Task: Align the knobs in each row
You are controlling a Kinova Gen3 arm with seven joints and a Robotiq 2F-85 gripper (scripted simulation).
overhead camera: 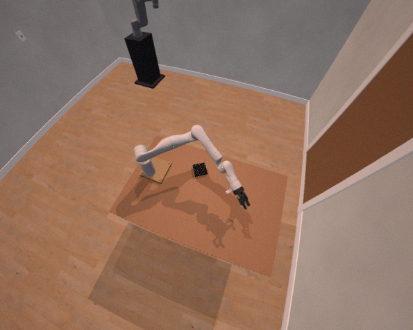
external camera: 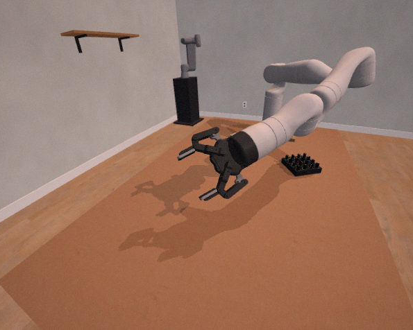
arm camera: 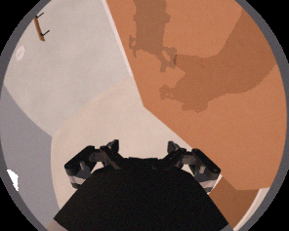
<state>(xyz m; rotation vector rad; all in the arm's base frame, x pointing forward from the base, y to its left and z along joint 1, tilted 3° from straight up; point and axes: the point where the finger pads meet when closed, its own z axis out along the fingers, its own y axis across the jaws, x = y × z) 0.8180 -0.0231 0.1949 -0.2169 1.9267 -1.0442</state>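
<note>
The knob box (overhead camera: 199, 169) (external camera: 307, 171) is small and black and stands on the brown table top (overhead camera: 263, 245) (external camera: 270, 270), fairly near the arm's base. Several black knobs stand up from it. The knob lines, marks, names and socket are too small to read in the top and exterior views. The box is not in the wrist view. My gripper (overhead camera: 247, 206) (external camera: 189, 178) (arm camera: 143, 145) is open and empty. It hangs in the air well away from the box, on the side far from the base, with its fingers spread and pointing away from the box.
The arm's base stands on a yellowish plate (overhead camera: 164, 168). The arm's elbow is raised high, and its shadows fall across the table top. A second arm on a black pedestal (overhead camera: 144, 60) (external camera: 187, 101) stands by the wall. A shelf (external camera: 99, 34) (arm camera: 39, 29) hangs on another wall.
</note>
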